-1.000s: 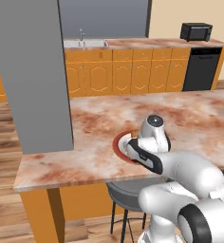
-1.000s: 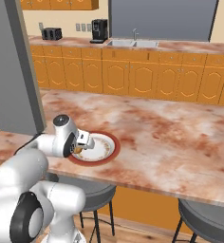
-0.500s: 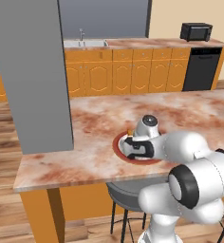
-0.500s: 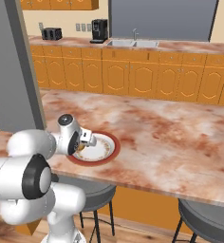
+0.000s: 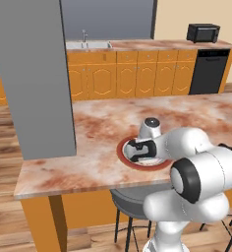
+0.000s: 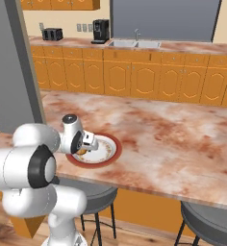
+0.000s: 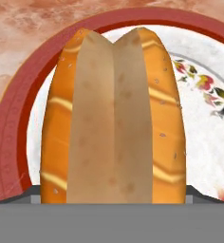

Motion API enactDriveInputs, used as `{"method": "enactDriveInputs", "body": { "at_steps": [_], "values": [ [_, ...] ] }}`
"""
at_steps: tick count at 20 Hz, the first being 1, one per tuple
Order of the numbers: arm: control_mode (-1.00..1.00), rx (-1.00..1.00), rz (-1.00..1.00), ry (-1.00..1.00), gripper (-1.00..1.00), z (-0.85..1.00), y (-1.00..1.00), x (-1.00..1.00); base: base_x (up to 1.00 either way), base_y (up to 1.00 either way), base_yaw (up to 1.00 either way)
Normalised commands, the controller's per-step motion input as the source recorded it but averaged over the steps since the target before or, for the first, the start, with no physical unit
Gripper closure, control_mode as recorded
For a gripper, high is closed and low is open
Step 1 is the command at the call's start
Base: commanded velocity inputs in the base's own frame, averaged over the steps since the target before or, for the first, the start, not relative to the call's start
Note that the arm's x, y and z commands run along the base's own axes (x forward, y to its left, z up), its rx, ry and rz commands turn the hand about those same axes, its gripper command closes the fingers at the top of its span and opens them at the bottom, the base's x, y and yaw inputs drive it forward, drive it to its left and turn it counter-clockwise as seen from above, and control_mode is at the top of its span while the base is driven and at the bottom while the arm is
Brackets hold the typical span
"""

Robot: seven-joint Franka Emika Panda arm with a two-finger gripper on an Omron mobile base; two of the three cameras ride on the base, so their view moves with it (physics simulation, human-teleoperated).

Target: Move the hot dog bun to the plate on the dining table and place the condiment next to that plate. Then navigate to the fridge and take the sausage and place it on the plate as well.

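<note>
Right now my gripper hangs low over the plate on the dining table, and the hot dog bun lies directly under it, resting on the pale speckled centre inside the red rim. In the hand view the bun runs lengthwise straight away from me, its split facing up and its long axis pointing from between my finger tips toward the far rim of the plate. My jaws stand spread wide, and the finger pads sit right against both sides of the bun, so I judge that I still have it between my fingers.

From the right base view a sliver of orange bun peeps out just beneath my hand, toward the near-left part of the plate, which sits close to the table's front edge.

What the next move turns on, as I read it: the bun sits straight below and ahead along my own pointing line, so opening my fingers and then pulling back along that line, upward and away, should clear it without dragging it sideways. The condiment and the sausage would come after that
</note>
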Motion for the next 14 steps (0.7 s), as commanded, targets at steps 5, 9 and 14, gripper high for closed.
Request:
{"method": "enactDriveInputs", "body": {
  "at_steps": [5,9,14],
  "values": [
    [-1.0,0.0,0.0,0.03,-1.0,0.01,0.0,0.04,0.0,0.0,0.0],
    [-1.0,0.0,0.0,0.0,-1.0,0.29,0.0,0.0,0.0,0.0,0.0],
    [-1.0,0.0,0.0,-0.01,-1.0,0.78,0.0,-0.37,0.0,0.0,0.0]
  ]
}}
